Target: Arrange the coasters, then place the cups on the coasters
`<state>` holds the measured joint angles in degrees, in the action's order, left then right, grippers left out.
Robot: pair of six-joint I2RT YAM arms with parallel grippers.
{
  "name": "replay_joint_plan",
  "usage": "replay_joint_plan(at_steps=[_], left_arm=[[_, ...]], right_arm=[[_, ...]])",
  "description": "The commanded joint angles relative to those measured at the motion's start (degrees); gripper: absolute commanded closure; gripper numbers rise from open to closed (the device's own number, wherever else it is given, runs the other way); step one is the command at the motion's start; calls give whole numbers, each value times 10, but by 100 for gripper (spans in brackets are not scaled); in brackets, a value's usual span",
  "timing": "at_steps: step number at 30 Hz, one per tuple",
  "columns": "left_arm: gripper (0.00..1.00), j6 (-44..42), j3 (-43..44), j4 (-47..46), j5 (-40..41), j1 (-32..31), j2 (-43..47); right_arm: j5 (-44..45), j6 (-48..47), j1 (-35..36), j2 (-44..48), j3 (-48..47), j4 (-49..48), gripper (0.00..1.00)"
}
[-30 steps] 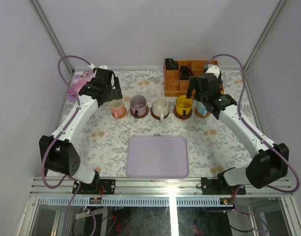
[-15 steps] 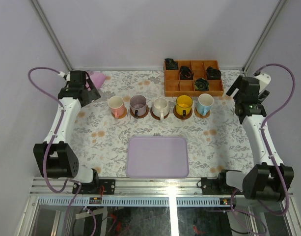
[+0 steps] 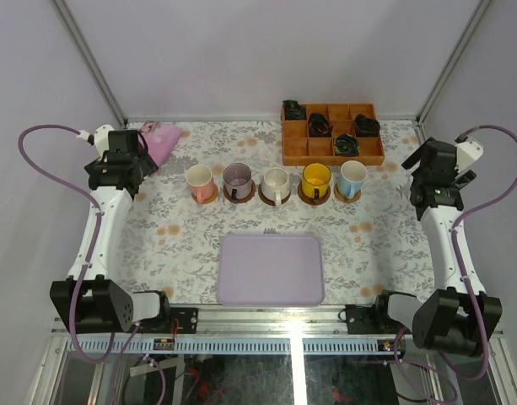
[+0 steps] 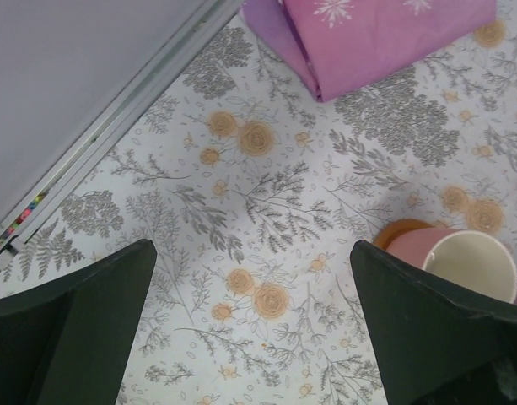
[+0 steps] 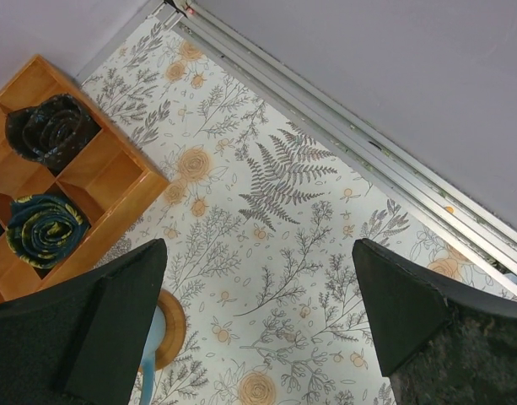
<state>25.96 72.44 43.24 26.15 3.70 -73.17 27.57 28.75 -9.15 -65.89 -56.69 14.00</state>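
Overhead, five cups (image 3: 276,180) stand on coasters (image 3: 248,198) behind the lavender tray (image 3: 271,270); the left wrist catches only the pink cup (image 4: 465,265). Left tool (image 4: 251,247) and right tool (image 5: 260,245) gape empty.

The right hand (image 5: 258,283) hangs with its two dark fingers (image 5: 98,337) spread wide over the floral-patterned worktop (image 5: 275,236). Beside one finger peeks a round brown wooden coaster (image 5: 175,329) carrying a light blue ceramic cup (image 5: 148,363). Nearby, an orange-brown compartmented wooden box (image 5: 123,173) holds dark rolled cloths (image 5: 47,126).
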Motion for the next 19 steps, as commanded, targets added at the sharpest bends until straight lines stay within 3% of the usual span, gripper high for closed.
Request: replay_joint_plan(at_steps=[1,19], left_arm=[[0,7,-28,-3,47,1,29],[0,5,-106,-82,27,16,104]], right_arm=[[10,10,0,-1,0,-32,1],[21,-26,-1,35,20,-43,1]])
